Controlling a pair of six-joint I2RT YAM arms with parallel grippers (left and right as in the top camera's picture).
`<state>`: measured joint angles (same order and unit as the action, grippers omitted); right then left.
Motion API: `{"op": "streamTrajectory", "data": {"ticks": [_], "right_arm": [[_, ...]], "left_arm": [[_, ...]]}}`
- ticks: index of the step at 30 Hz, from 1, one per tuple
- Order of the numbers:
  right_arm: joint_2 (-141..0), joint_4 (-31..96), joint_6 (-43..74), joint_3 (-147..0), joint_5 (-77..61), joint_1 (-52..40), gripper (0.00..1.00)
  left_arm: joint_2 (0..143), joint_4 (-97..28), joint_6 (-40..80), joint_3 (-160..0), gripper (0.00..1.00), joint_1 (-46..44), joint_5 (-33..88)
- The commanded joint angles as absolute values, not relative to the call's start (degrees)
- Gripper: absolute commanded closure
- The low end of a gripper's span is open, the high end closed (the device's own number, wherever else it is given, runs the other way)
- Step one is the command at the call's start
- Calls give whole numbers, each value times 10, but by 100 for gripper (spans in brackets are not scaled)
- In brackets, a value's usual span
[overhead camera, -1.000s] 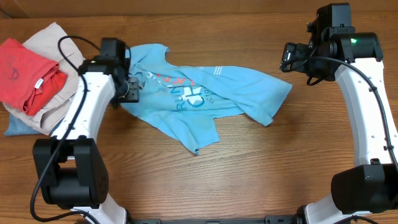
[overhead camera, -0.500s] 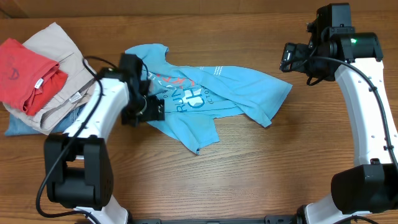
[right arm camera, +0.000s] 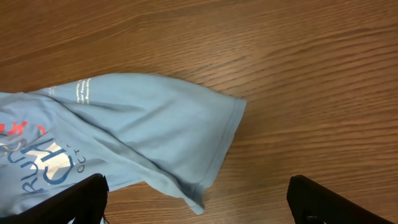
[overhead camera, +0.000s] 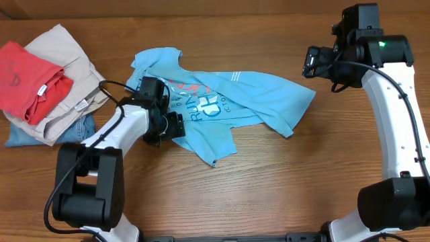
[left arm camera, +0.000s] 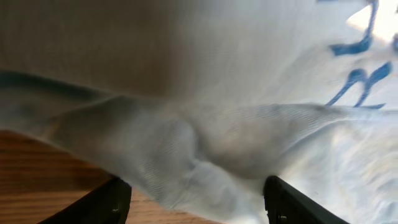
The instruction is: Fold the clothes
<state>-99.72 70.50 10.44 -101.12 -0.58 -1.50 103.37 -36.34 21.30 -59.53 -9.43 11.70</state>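
Wooden table (overhead camera: 269,181) under both arms; we see the sky-blue T-shirt (overhead camera: 222,107) lying crumpled mid-table, lettering up; left gripper (overhead camera: 173,126) sits on its left edge, jaws spread, fabric bunched between them, not pinched; right gripper (overhead camera: 311,62) hangs at far right, released, holding nothing, apart from the shirt; red T-shirt (overhead camera: 23,81), beige trousers (overhead camera: 64,47), denim (overhead camera: 20,138) stacked far left.

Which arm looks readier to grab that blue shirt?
Probably left. The left gripper sits open on the T-shirt, cloth between its fingers; the right gripper hovers open, off the shirt's end.
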Motion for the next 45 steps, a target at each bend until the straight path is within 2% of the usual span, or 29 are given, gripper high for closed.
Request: {"op": "streamTrajectory", "data": {"ticks": [1, 6, 9, 11, 13, 16, 18, 22, 27, 31, 36, 39, 41, 45], "right_arm": [[-980, 702, 102, -1017, -1, -14, 4], [-980, 703, 102, -1017, -1, -14, 4], [-980, 703, 102, -1017, 0, -14, 4], [-980, 703, 102, -1017, -1, -14, 4], [-980, 703, 102, -1017, -1, -14, 4], [-980, 703, 102, -1017, -1, -14, 4], [-980, 703, 102, -1017, 0, -14, 4], [-980, 702, 102, -1017, 0, -14, 4], [-980, 702, 100, -1017, 0, -13, 4], [-981, 702, 100, -1016, 0, -13, 4], [-981, 702, 100, -1016, 0, -13, 4], [-981, 702, 100, -1016, 0, -13, 4], [-981, 702, 100, -1016, 0, -13, 4], [-981, 702, 100, -1016, -1, -13, 4]], "left_arm": [[1042, -335, 256, -556, 31, -102, 114], [1042, -330, 264, -550, 49, -102, 116], [1042, -334, 264, -550, 66, -102, 116], [1042, -337, 263, -550, 71, -102, 116], [1041, -342, 261, -550, 73, -102, 116], [1041, -350, 253, -550, 69, -102, 114], [1041, -356, 253, -550, 57, -102, 114], [1041, -380, 253, -550, 42, -102, 102], [1041, -410, 298, -550, 42, -102, 66], [1041, -404, 315, -550, 51, -102, 64], [1041, -404, 341, -550, 55, -102, 33], [1041, -397, 343, -550, 52, -102, 32], [1041, -386, 343, -548, 44, -102, 32], [1042, -347, 343, -544, 39, -102, 41]]}}
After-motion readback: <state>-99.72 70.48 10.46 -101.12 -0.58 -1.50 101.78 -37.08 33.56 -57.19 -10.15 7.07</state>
